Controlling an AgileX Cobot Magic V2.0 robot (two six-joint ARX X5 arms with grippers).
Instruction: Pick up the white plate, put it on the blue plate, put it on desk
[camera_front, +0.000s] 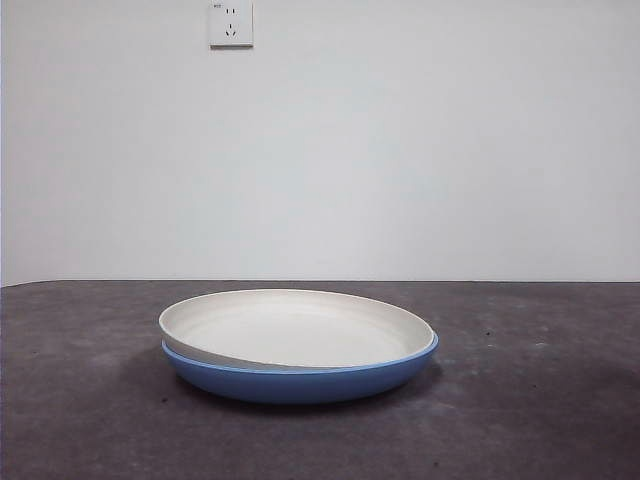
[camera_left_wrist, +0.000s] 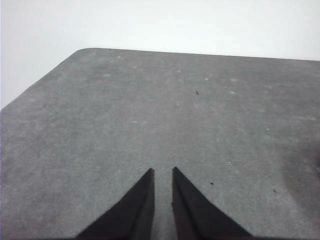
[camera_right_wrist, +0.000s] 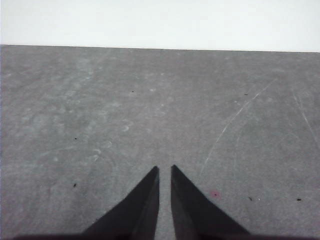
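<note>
The white plate (camera_front: 290, 328) lies inside the blue plate (camera_front: 300, 381) in the front view, slightly tilted, its left rim raised above the blue rim. Both rest on the dark speckled desk (camera_front: 90, 420) near the middle. No arm shows in the front view. My left gripper (camera_left_wrist: 163, 171) hangs over bare desk (camera_left_wrist: 150, 110) with its jaws nearly together and nothing between them. My right gripper (camera_right_wrist: 164, 168) is likewise shut over bare desk (camera_right_wrist: 150, 110). Neither wrist view shows a plate.
A white wall with a power socket (camera_front: 231, 23) stands behind the desk. The left wrist view shows a rounded desk corner (camera_left_wrist: 82, 51). Faint scratches (camera_right_wrist: 235, 117) mark the surface in the right wrist view.
</note>
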